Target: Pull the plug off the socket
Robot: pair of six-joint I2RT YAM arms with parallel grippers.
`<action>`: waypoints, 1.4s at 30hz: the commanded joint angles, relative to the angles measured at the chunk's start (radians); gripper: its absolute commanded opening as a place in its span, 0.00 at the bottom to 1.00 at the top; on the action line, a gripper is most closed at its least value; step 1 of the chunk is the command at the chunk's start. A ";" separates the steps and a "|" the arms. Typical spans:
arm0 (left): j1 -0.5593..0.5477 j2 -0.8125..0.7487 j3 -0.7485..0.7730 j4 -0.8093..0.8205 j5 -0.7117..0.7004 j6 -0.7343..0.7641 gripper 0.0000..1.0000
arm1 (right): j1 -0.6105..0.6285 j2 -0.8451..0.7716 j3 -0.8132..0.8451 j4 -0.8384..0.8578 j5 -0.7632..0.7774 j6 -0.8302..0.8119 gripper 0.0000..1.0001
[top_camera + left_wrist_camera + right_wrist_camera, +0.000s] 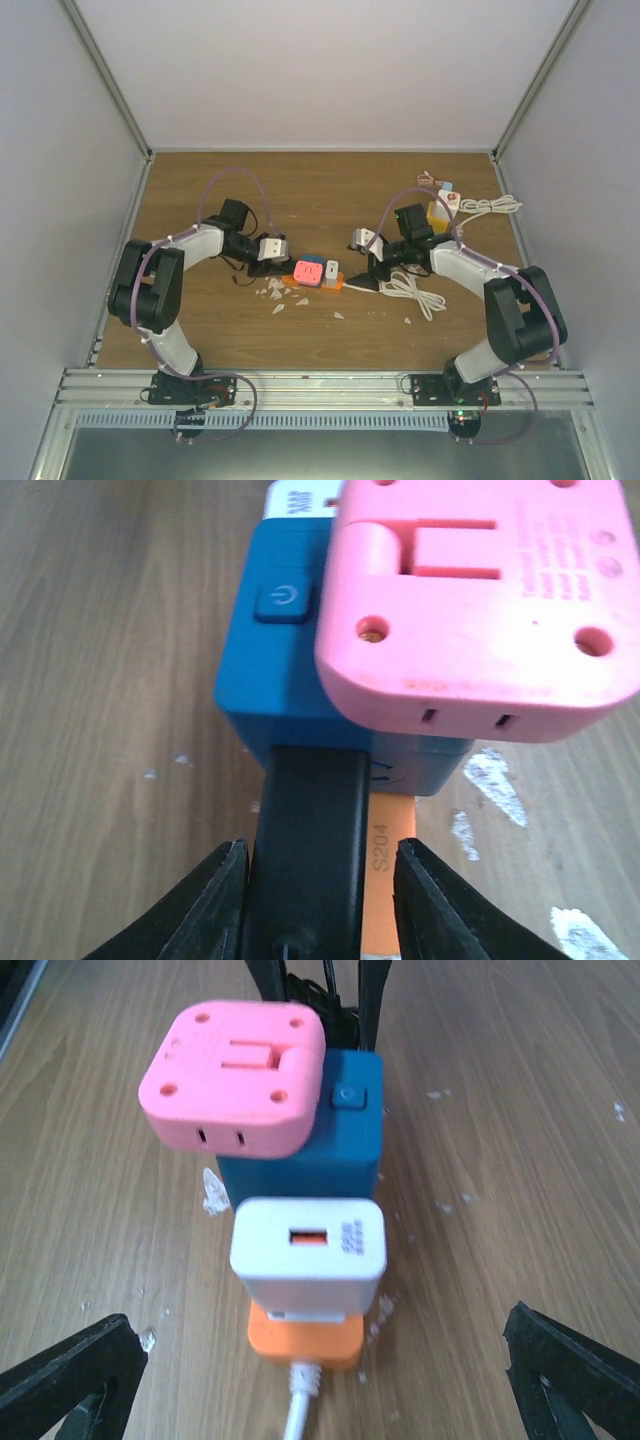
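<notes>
An orange power strip lies mid-table; it also shows in the right wrist view. On it sit a blue block with a power button, a pink plug and a white USB charger. A black plug body sticks out of the blue block's end. My left gripper straddles this black body: the left finger is against it, the right finger stands apart with orange strip showing in the gap. My right gripper is wide open at the strip's cable end, with the white charger just ahead and nothing held.
The strip's white cable lies coiled to the right near my right arm. A yellow box and another white cord sit at the back right. White scraps litter the wood in front of the strip.
</notes>
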 commanded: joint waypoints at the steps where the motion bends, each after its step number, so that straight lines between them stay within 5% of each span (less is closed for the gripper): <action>1: -0.032 -0.088 -0.069 0.033 -0.006 -0.010 0.40 | 0.074 0.027 0.004 0.127 0.005 0.071 1.00; 16: -0.030 -0.193 -0.179 0.137 -0.047 -0.102 0.57 | 0.271 0.153 -0.013 0.374 0.100 0.059 1.00; 24: -0.030 -0.206 -0.200 0.178 -0.041 -0.126 0.56 | 0.282 0.224 0.010 0.466 0.133 0.110 0.96; 42: -0.033 -0.182 -0.206 0.221 -0.084 -0.132 0.55 | 0.288 0.272 0.033 0.474 0.123 0.132 0.56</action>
